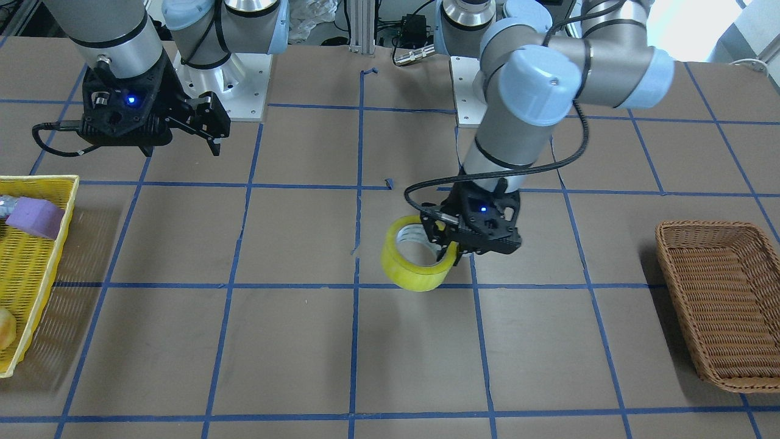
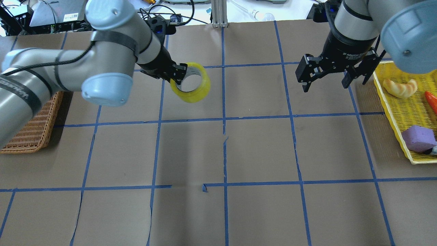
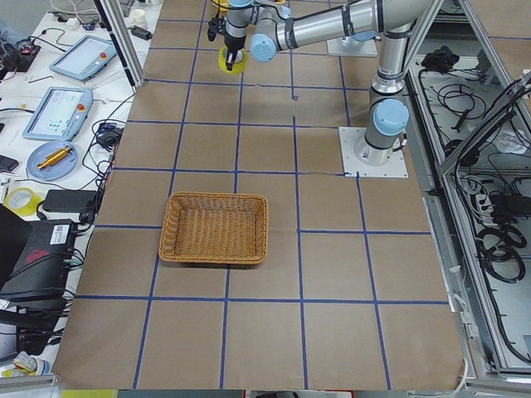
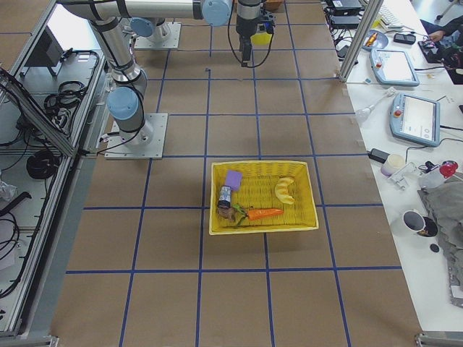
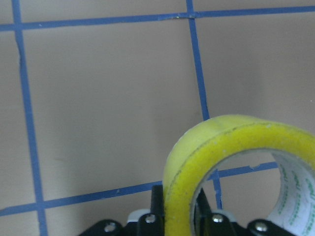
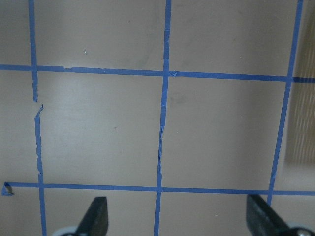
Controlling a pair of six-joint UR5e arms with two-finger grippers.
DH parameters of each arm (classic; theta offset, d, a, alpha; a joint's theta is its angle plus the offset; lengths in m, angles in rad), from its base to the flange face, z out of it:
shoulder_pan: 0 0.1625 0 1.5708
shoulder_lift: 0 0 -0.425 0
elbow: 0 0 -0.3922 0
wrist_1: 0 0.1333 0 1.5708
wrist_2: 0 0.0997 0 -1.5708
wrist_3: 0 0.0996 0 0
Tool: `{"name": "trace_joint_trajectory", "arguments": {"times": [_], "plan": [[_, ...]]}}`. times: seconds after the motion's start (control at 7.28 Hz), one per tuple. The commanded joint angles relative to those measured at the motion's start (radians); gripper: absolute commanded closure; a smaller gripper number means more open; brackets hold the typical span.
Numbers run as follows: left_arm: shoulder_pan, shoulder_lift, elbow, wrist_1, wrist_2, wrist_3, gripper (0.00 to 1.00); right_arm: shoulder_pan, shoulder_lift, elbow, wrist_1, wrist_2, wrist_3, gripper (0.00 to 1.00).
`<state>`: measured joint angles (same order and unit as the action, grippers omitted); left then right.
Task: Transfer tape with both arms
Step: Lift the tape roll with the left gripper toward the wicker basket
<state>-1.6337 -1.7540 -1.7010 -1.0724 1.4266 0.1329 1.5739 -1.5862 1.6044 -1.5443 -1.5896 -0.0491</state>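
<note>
Writing first: a white label on the black collar above the right tool (image 2: 324, 82) starts with "Adaptive", the rest too small to read. There is greenish print on the white core of the tape (image 2: 195, 97), not legible in the left wrist view either. Left to right in the overhead view: a brown wicker basket (image 2: 30, 135) sits at the left edge, partly under the left arm (image 2: 68, 65). The brown paper surface (image 2: 259, 150) is crossed by blue grid lines (image 2: 223, 116). The left tool (image 2: 179, 73) is clamped on the wall of the tape, one finger inside the ring and one outside, as the wrist view shows. The tape hangs clear of the surface, tilted, its hole open to the overhead camera, just left of the centre grid line on the far half of the surface. Nothing stands between the tape and the right tool, and the two are well apart. The right tool has its fingers spread wide, holds nothing and touches nothing, and hovers above the surface just beside the yellow basket (image 2: 385, 102). That basket, at the right edge, holds a croissant (image 2: 399, 88), a carrot (image 2: 431, 101) and a purple block (image 2: 418, 138), with a dark item at the block's corner too small to name.
</note>
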Motion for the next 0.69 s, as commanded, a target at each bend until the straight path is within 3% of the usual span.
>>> {"name": "trace_joint_trajectory", "arguments": {"times": [0.0,0.27,0.55], "plan": [[0.18,0.053,0.029,-0.145,-0.009,0.216,1.0,0.0,0.0,0.002,0.0,-0.001,0.0,0.0],[0.442,0.088,0.062,-0.289,-0.012,0.514,1.0,0.0,0.0,0.002,0.0,-0.006,0.002,0.0],[0.744,0.026,0.087,-0.321,-0.012,0.844,1.0,0.0,-0.001,0.003,0.001,-0.009,0.003,0.0]]}}
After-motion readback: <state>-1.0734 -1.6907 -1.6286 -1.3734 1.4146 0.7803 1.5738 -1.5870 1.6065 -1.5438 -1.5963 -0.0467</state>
